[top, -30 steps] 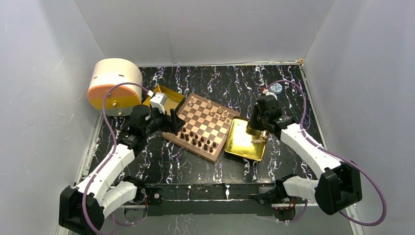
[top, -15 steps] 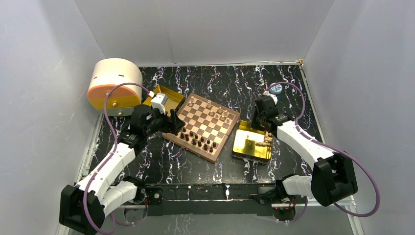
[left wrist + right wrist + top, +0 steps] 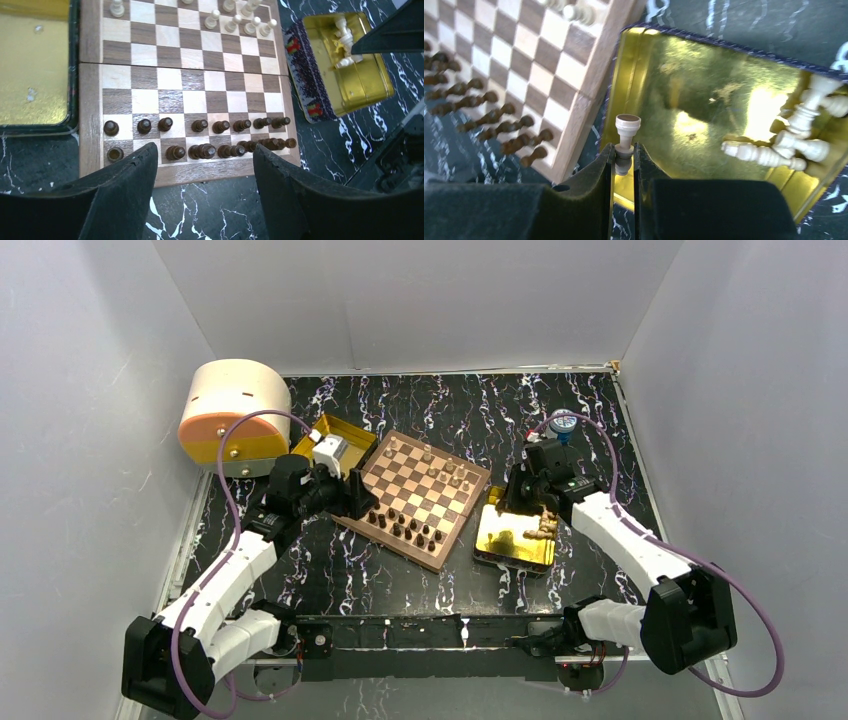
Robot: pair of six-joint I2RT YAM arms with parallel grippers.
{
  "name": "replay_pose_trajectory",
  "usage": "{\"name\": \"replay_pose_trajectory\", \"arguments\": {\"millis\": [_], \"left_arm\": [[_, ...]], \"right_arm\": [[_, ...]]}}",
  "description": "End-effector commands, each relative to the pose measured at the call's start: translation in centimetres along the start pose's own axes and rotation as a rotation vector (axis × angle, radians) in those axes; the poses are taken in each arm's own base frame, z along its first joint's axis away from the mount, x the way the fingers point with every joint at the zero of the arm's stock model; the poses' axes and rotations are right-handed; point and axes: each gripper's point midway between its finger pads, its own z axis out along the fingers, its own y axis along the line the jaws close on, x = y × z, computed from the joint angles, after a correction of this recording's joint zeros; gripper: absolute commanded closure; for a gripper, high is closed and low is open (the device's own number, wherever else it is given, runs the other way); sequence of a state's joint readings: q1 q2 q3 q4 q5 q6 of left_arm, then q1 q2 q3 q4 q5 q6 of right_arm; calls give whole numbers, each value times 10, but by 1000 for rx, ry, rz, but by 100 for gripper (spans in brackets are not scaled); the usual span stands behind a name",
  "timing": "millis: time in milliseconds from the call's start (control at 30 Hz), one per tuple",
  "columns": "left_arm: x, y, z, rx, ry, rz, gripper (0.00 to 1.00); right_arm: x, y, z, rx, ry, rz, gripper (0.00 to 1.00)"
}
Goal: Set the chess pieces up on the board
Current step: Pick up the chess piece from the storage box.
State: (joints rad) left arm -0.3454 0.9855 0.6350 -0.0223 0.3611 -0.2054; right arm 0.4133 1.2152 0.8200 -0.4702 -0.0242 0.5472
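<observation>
The board point(image 3: 420, 498) lies mid-table, with dark chess pieces point(image 3: 200, 150) in two rows along its near edge and several light pieces point(image 3: 235, 20) at its far side. My right gripper point(image 3: 624, 150) is shut on a light chess piece point(image 3: 626, 131), held above the left edge of a gold tray point(image 3: 704, 100). Several light pieces point(image 3: 794, 140) lie in that tray's right corner. In the top view the right gripper point(image 3: 512, 502) hangs between tray and board. My left gripper point(image 3: 205, 165) is open and empty just off the board's dark-piece edge; it also shows in the top view point(image 3: 355, 495).
A second gold tray point(image 3: 335, 440) sits at the board's far left corner, behind my left wrist. A cream and orange drum point(image 3: 232, 415) stands at the back left. A small blue-capped object point(image 3: 563, 423) lies at the back right. White walls close in the black marbled table.
The gold tray, tilted up a second ago, now lies flat a little further right. My right gripper has come away from it toward the board with a light piece.
</observation>
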Motion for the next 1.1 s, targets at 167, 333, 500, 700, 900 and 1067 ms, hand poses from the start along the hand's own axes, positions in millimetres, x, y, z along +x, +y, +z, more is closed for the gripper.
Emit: {"name": "replay_pose_trajectory", "arguments": {"millis": [167, 333, 500, 700, 900, 1067], "left_arm": [[-22, -71, -17, 374, -96, 511, 39], [-27, -93, -16, 462, -176, 807, 37], [-18, -122, -11, 605, -220, 1040, 37], [-9, -147, -7, 671, -255, 1210, 38], [2, -167, -5, 723, -247, 1268, 41], [17, -172, -3, 767, -190, 1290, 45]], "right_arm": [[15, 85, -55, -492, 137, -161, 89], [27, 117, -76, -667, 205, -187, 88], [44, 141, -88, -786, 280, -226, 86], [60, 161, -89, -832, 353, -268, 86], [64, 176, -88, -864, 388, -274, 85], [64, 187, -92, -916, 392, -265, 85]]}}
